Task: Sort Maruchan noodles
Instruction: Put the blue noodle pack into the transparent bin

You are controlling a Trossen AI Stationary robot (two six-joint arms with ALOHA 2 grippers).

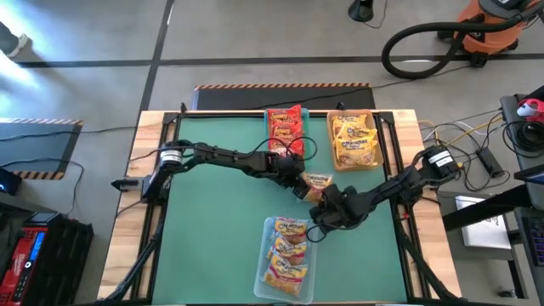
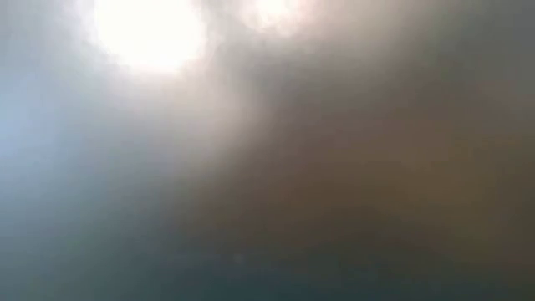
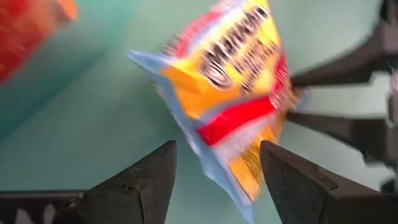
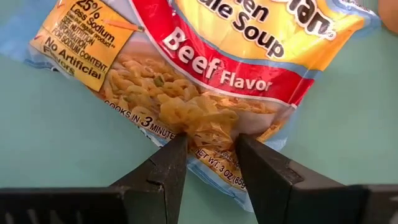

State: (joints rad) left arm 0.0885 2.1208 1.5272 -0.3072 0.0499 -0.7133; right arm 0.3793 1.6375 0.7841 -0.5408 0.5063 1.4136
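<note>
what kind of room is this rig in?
Looks like a workshop or robotics lab, not a kitchen. Bare concrete floor around the table, an orange shop vacuum with its hose behind it, and loose cables and gear beside the wooden-edged table.

The low view is all blur, and the beef packet [image 4: 211,74] is cut off by the right wrist view's edge.

I had two arms over the desk [image 1: 212,246], each ending in one pincer: the left pincer [image 1: 299,185] and the right pincer [image 1: 321,201]. Three bins stood on the desk: one of red packets [image 1: 286,127], one of yellow packets [image 1: 354,140] and a clear bin [image 1: 286,259] showing about three packets. One beef packet [image 1: 316,182] was held in my right pincer.
</note>
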